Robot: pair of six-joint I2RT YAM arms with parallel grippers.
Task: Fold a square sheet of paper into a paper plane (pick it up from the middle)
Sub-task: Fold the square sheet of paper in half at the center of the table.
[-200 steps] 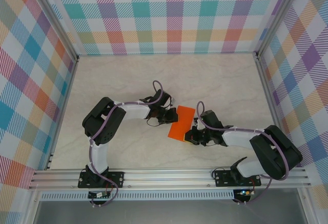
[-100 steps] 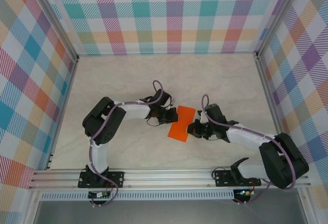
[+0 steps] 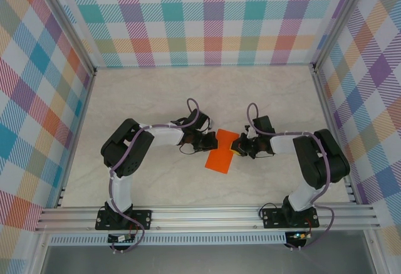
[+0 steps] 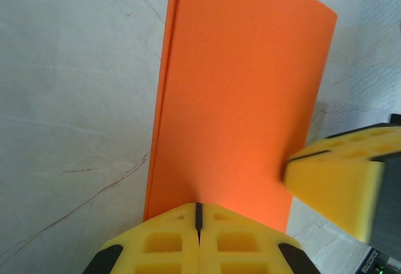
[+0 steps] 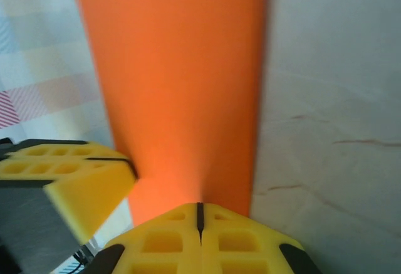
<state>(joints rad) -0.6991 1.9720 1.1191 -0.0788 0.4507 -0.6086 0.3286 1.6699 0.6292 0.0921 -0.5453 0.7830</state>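
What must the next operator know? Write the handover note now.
Left gripper: shut, pressing down on the orange paper.
Right gripper: shut, pressing and sliding along the paper.
Paper: flat under the two grippers, a narrow rectangle with a doubled layer along one long side.
Done: apparently one fold in half.
Left: every nose and wing fold. There is no pointed plane shape yet.

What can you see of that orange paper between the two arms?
The orange paper is a thin, matte, bright sheet, shaped as a narrow rectangle. The left wrist view shows a doubled layer along one long edge, so it looks folded in half. Its face is smooth. It sits slantwise over the middle of the pale marbled table. The left claw and right claw are both shut, pressing on it from above.
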